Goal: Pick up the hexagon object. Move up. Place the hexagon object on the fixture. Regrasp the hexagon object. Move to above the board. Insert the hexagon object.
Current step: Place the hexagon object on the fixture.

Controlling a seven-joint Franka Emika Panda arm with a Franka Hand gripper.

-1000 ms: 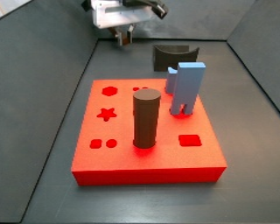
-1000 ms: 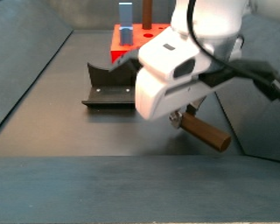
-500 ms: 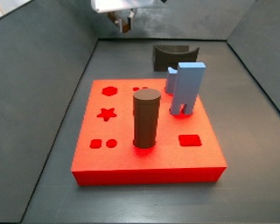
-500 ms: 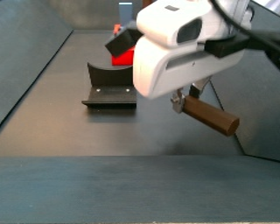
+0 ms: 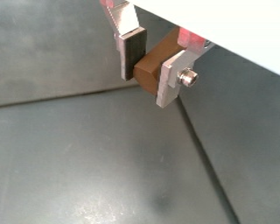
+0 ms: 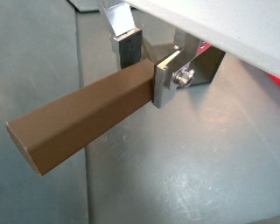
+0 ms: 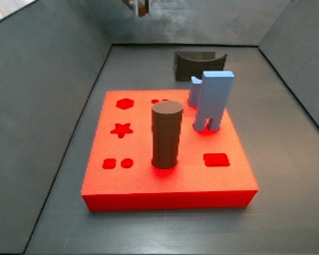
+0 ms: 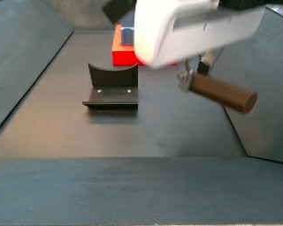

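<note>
My gripper (image 5: 152,63) is shut on the hexagon object (image 5: 161,59), a slim dark-brown rod clamped near one end between the silver fingers. In a wrist view the rod (image 6: 81,124) sticks out sideways from the gripper (image 6: 149,72). In a side view the gripper (image 8: 191,76) holds the rod (image 8: 225,92) well above the floor, to the right of the fixture (image 8: 110,88). In a side view only the fingertips (image 7: 140,8) show at the top edge, above and behind the fixture (image 7: 195,63). The red board (image 7: 189,187) lies in front of it, its hexagon hole (image 7: 124,102) open.
A thick dark-brown round peg (image 7: 166,134) and a light-blue block (image 7: 213,100) stand upright in the board. Sloping grey walls close in the floor on both sides. The board's end (image 8: 124,55) shows behind the fixture in a side view.
My gripper has risen with the hexagon object held in it, almost leaving the top of a side view. The board, its pieces and the fixture have not moved.
</note>
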